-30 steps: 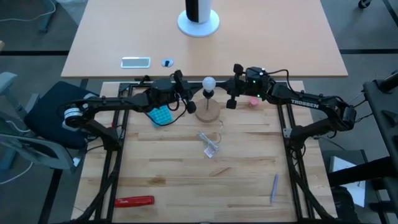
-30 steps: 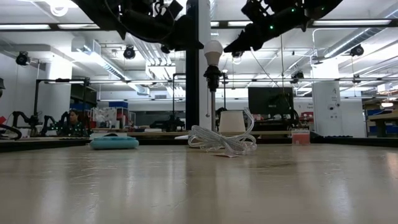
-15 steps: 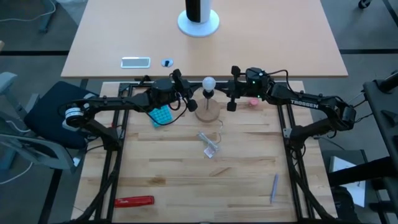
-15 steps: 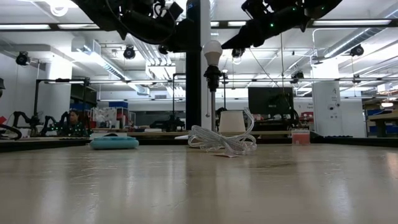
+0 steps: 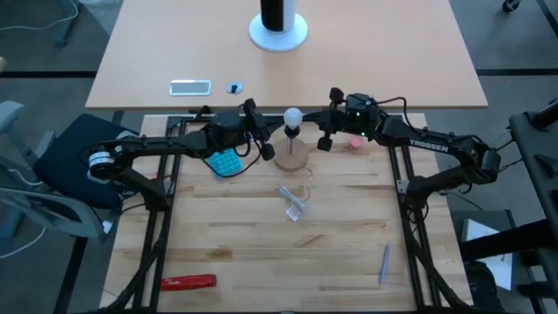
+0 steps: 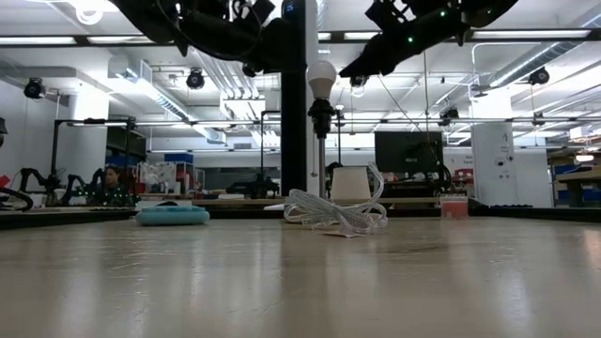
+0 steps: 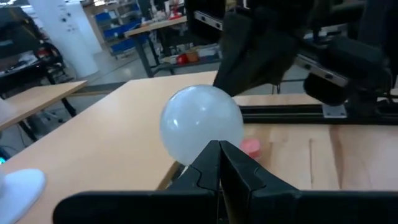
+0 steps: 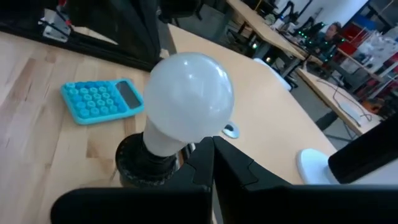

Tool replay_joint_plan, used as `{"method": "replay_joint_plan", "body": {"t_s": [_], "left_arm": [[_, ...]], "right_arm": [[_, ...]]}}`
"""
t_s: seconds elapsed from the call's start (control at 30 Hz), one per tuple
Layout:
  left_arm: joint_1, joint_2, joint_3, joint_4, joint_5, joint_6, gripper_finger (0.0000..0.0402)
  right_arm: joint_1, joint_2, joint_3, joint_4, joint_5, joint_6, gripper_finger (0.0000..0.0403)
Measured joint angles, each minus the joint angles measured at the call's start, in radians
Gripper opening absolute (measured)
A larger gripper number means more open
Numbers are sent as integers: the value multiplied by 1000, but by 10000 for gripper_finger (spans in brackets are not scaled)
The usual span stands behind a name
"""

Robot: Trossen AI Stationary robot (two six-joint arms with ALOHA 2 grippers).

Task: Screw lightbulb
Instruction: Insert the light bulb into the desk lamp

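Both closed grippers, left gripper and right gripper, flank the lightbulb; right has retreated slightly, suggesting it's seated.

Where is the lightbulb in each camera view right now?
High view: lightbulb upper centre, between both arms.
Low view: lightbulb top centre, on its socket.
Left wrist view: centre.
Right wrist view: centre.
Shared landmark: blue calculator.
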Motion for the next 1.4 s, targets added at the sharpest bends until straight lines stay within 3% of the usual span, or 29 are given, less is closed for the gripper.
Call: {"method": "replay_joint_plan", "body": {"t_s": [0.8,1.1,1.4], "left_arm": [[11,36,0,27,-74,-21,0],[4,3,-1,-19,-72,-29,0],[7,9,-1,12,-49,-12,0]], "right_arm": [[2,18,0,27,-129,31,0],[-1,-15,0,-18,-22,26,0],[-6,28,0,27,-18,22,0]]}}
